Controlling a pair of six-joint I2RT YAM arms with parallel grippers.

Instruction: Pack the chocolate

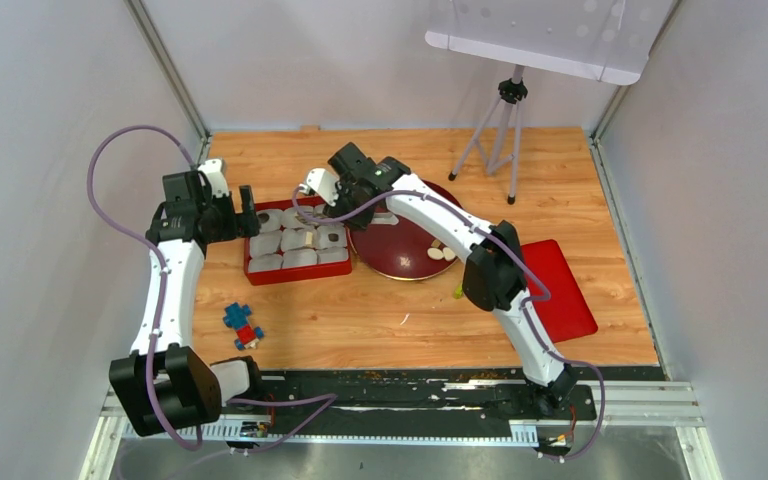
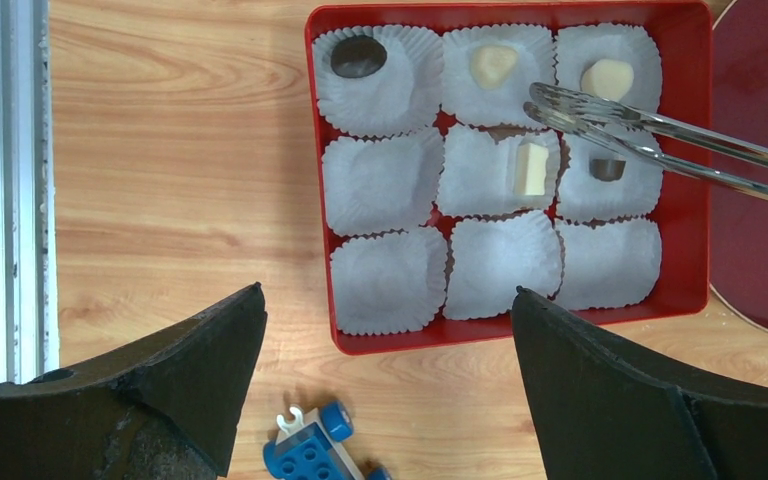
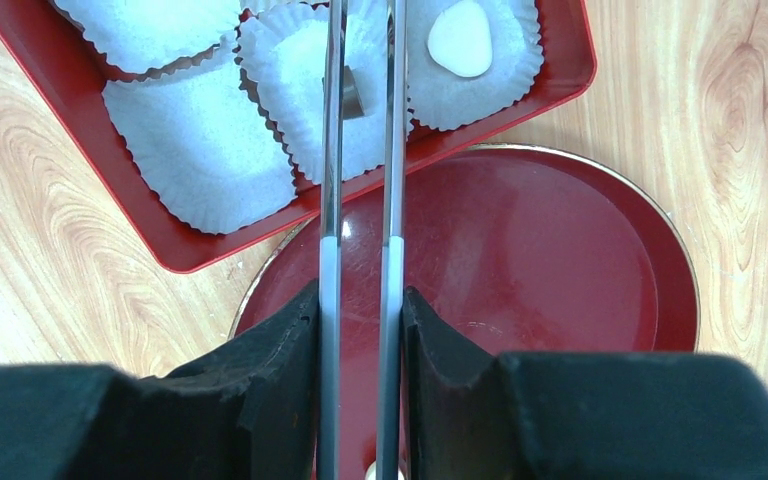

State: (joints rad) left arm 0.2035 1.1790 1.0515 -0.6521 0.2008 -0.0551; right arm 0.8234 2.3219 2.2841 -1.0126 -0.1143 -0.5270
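Tongs (image 3: 332, 150) are gripped in the right hand (image 3: 360, 300), and the left hand (image 2: 388, 295) is spread wide over the tray (image 2: 680, 300)!

The metal tongs are clamped between the right hand's fingers and reach ahead of it, across the dark red plate (image 3: 560, 260) into the red tray. A small dark chocolate (image 3: 353, 95) is seen in a paper cup (image 3: 290, 60) between the tong arms. Four more chocolates (image 2: 493, 63) lie in cups ahead of the empty left hand. Two pale chocolates (image 1: 442, 253) sit on the plate behind the right hand.

Shiny metal tongs (image 3: 331, 200), crimped white paper cups (image 2: 380, 185), glossy red tray (image 2: 682, 250) (wood-grain table (image 2: 160, 180)).
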